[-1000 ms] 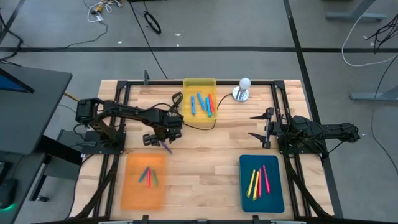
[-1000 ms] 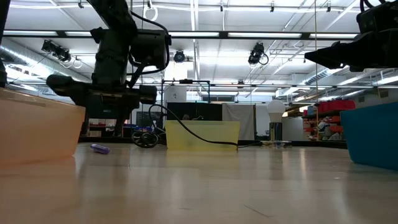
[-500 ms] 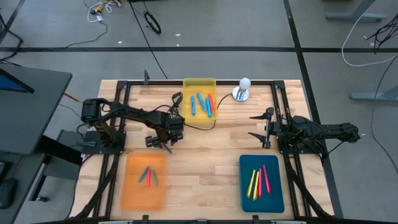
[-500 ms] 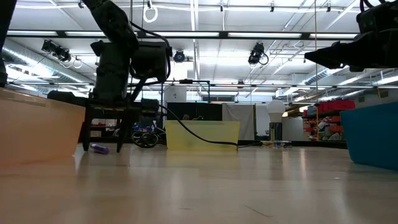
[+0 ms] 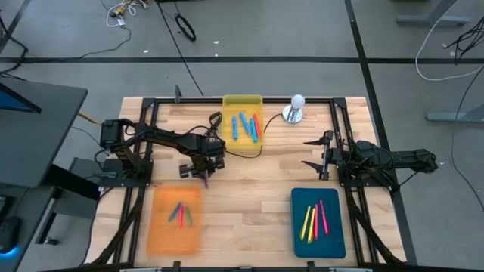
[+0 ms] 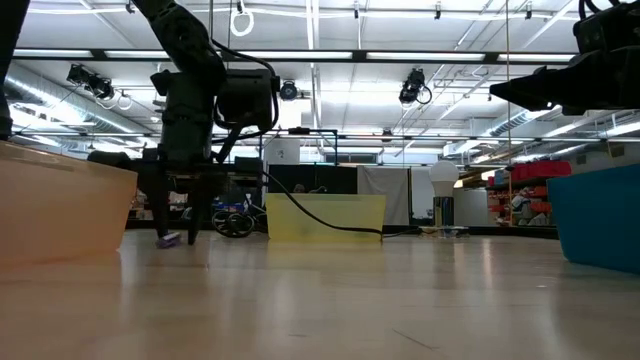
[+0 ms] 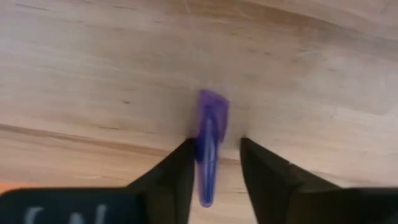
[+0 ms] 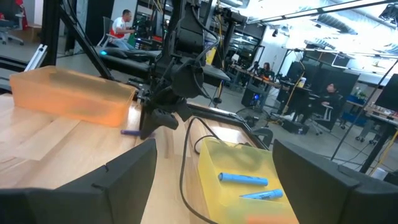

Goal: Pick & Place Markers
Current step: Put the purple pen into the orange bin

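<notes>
Left claw is down on the wooden surface, fingers either side of a purple marker lying flat just beyond the orange tray. It's narrowed around it, but I can't tell if it's gripping. Right claw sits spread wide off to the right, holding nothing.

Three flat rectangular plastic trays: one yellow, one orange, one teal. Twelve thin pen-like markers, one purple. Two claws.
</notes>
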Motion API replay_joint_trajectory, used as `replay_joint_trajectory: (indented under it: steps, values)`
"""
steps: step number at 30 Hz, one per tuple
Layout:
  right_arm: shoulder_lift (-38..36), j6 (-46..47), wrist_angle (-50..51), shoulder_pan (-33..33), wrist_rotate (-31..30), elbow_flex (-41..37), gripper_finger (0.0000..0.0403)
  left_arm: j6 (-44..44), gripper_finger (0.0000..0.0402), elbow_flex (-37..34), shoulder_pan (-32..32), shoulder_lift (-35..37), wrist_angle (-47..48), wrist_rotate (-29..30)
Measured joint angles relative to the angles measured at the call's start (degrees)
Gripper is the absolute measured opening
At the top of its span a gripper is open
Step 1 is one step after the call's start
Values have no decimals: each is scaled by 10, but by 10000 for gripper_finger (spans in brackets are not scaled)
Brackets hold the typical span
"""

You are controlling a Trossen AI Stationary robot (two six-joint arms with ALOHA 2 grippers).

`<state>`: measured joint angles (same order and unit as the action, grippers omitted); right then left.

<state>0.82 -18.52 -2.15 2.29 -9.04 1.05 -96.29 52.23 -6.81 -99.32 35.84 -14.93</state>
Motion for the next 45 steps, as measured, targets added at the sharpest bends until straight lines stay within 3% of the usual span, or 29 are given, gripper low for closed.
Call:
replay_joint_trajectory:
  steps: [6,11,16,30,45]
  values:
    - [0,0,0,0,0,0,323,1,71,0,0,0,-2,0]
    - [0,0,0,0,0,0,323,1,41,0,0,0,0,0]
    - [0,0,0,0,0,0,323,11,41,1,0,3,5,-1]
    - [0,0,0,0,0,0,323,52,40,82,-1,41,136,21]
    - [0,0,0,0,0,0,323,100,40,224,0,46,312,46]
